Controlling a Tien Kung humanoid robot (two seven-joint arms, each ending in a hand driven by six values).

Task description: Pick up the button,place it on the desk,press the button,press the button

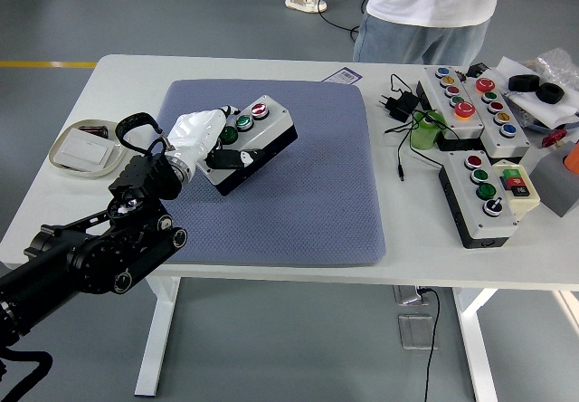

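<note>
The button box [251, 139], tilted over the blue mat's [298, 194] upper left, is gripped at its nine-o'clock end by the left hand [201, 135], fingers wrapped around it. More button boxes [484, 194] lie at three o'clock, a plate [72, 162] at nine.

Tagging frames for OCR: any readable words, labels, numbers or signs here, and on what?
None can be read.
White label at the blue mat's far edge: dark print, too small.
Green-and-red switch on the near button panel: white marks, too blurred.
Button box in the left robot hand: no lettering visible.
</note>
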